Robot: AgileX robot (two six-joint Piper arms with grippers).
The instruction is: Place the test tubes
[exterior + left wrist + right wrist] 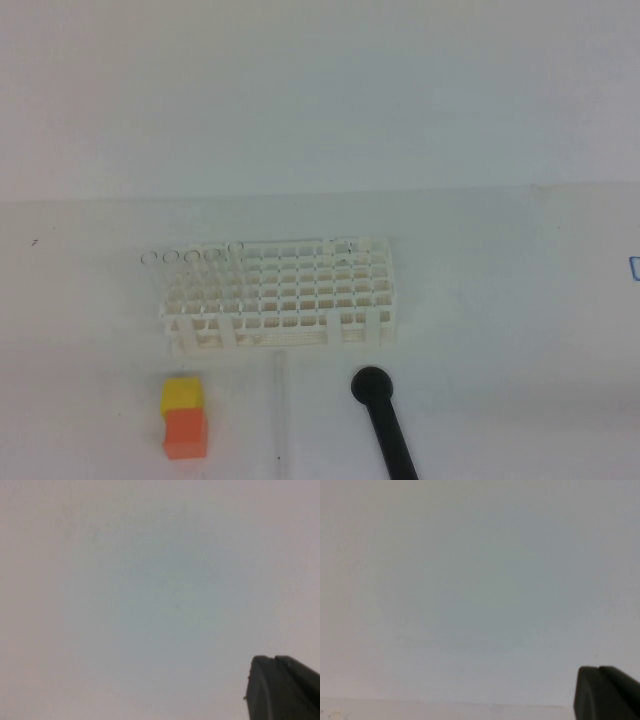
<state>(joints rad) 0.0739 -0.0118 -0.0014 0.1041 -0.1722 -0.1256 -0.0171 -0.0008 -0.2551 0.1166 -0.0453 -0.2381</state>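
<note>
Faintly visible clear tubes [190, 256] (white rack [290, 300]).

A test tube rack [285, 295] sat mid-way across the desk [500, 300], with test tubes [190, 257] along its rear left edge. Before it lay two touching blocks [184, 418] at left and a rod [385, 420] at right. The left claw [282, 687] and right claw [605, 692] showed only in wrist views.

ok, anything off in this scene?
One clear tube rim sits out of line with the four rims left of it, at the rack's back. The left hand and right hand show only in their own wrist views, facing blank surface.
</note>
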